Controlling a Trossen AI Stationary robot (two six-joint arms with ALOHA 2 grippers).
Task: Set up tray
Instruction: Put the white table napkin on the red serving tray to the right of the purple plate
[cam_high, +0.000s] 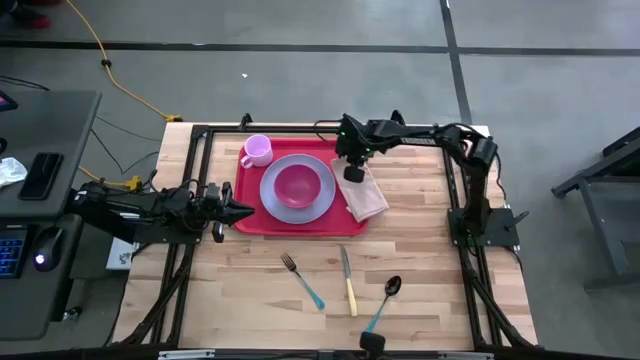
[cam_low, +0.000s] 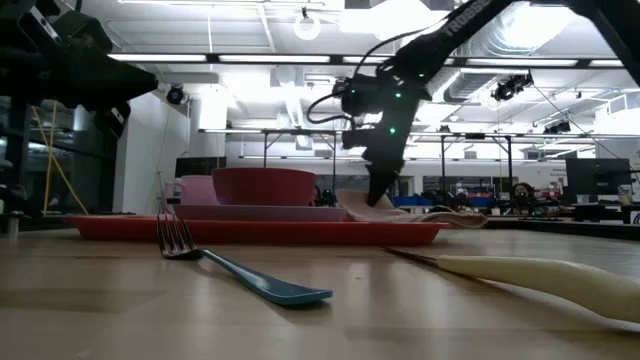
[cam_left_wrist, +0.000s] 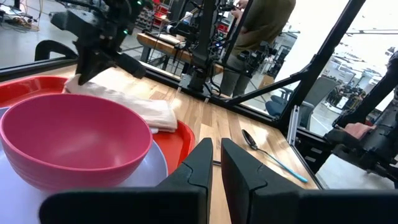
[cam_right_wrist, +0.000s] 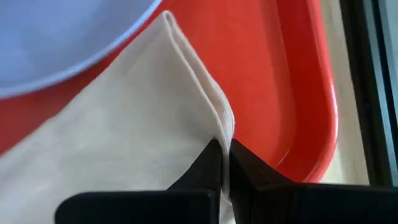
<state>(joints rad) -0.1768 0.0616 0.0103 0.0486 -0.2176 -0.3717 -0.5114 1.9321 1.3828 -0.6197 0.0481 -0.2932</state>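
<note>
Pinching the napkin (cam_right_wrist: 124, 124) edge over the tray (cam_right_wrist: 298, 93), right gripper (cam_right_wrist: 225, 163) fingers closed; left gripper (cam_left_wrist: 214, 163) fingers slightly apart, empty; thin grip may slip if pulled.

The red tray (cam_low: 255, 231) is lying flat on the wooden table (cam_low: 100, 310), carrying a lavender plate (cam_low: 262, 212) with a dark pink bowl (cam_low: 264, 186) sitting on it. At the tray's right end, the right gripper (cam_low: 381, 190) is reaching down, pinching a beige napkin (cam_low: 385, 212). In front of the tray, a teal-handled fork (cam_low: 235, 265) and a cream-handled knife (cam_low: 520, 275) are lying.
</note>
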